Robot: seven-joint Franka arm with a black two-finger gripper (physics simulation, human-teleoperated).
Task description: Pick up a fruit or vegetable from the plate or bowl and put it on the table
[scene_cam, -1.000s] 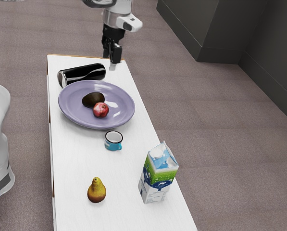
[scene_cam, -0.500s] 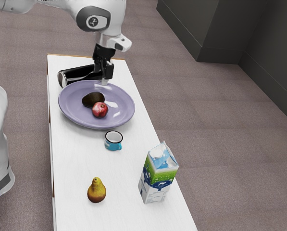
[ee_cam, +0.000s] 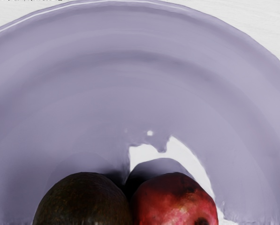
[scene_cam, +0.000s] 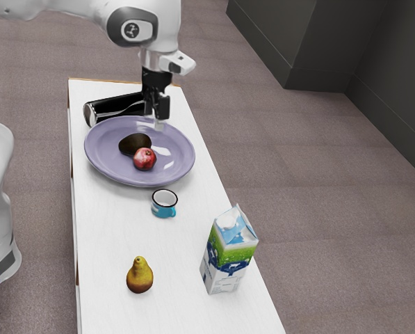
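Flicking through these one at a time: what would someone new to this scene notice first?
Probably the big purple plate toward the table's far end in the exterior view, with a bright red fruit and a dark, avocado-like one side by side on it. Next might come the black gripper at the plate's far side, then the green, white and blue carton upright near the table's edge on the exterior view's right.

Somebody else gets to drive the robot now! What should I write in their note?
Gripper: seen over the far part of the purple plate, holding nothing.
Things: dark avocado and red fruit sit side by side on the plate. A pear is already on the table.
Done: neither plate fruit is picked up yet.
Left: grasp one, lift it off, set it on the table.
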